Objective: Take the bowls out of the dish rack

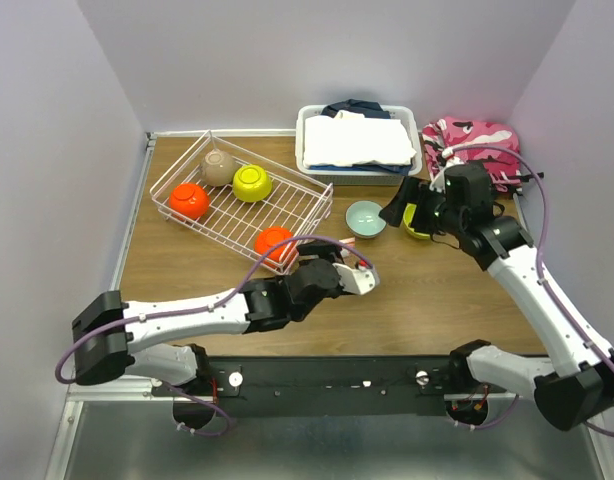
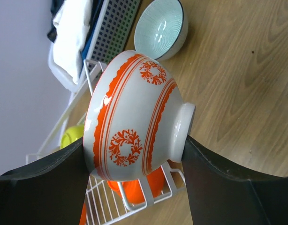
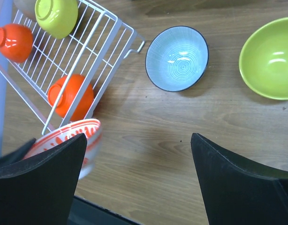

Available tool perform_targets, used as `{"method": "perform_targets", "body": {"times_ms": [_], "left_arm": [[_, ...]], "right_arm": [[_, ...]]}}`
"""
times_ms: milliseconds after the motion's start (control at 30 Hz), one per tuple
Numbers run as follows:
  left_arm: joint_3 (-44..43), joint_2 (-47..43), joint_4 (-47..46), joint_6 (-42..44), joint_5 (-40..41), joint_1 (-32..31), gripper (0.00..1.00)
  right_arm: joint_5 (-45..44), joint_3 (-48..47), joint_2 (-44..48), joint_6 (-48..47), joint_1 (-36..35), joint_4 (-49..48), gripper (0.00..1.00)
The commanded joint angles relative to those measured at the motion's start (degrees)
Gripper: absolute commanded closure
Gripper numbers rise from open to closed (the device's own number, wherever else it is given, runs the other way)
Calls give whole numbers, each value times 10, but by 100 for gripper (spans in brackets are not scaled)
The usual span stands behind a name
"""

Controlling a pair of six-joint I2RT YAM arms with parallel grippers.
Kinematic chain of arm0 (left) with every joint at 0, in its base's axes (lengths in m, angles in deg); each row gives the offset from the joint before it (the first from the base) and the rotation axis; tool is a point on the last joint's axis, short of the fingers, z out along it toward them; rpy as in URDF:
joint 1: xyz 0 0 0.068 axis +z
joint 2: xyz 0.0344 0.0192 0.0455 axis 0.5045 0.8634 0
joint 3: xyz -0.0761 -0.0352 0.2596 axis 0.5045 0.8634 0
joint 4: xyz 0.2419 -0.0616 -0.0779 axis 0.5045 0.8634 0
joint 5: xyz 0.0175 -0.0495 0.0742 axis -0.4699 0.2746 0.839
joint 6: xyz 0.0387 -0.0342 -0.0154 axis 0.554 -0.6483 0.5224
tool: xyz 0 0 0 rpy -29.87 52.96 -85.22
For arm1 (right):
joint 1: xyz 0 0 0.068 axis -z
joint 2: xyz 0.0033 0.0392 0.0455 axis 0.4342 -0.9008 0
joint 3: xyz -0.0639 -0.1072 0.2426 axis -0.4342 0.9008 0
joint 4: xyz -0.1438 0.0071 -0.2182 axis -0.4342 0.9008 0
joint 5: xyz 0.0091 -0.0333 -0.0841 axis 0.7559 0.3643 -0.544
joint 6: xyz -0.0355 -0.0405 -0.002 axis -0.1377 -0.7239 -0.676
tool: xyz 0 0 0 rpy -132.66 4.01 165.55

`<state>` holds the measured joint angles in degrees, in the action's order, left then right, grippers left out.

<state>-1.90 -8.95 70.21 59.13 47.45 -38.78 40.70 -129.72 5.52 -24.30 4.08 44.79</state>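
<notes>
1. Left gripper: clamped rim-to-foot on the patterned bowl, which is held on edge just outside the dish rack. It is best turned foot-down and lowered onto bare table.
2. Right gripper: jaws wide apart, empty.
3. Rack holds: taupe bowl, lime-yellow bowl, orange bowl, second orange bowl.
4. On the table: pale blue bowl, lime bowl.
5. White bin: folded cloth.

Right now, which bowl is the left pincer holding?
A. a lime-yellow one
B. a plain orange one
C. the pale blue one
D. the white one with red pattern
D: the left pincer clamps the white red-patterned bowl between rim and foot.
</notes>
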Motion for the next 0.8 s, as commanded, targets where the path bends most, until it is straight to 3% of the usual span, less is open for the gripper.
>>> {"method": "perform_targets", "body": {"times_ms": [0,233,767], "left_arm": [[25,31,-172,129,123,-38,39],[55,116,-314,225,177,-75,37],[114,291,-650,413,274,-113,39]], "right_arm": [[47,-68,-56,8,1,80,0],[121,-100,-150,10,-1,130,0],[133,-68,-274,4,-59,151,8]]}}
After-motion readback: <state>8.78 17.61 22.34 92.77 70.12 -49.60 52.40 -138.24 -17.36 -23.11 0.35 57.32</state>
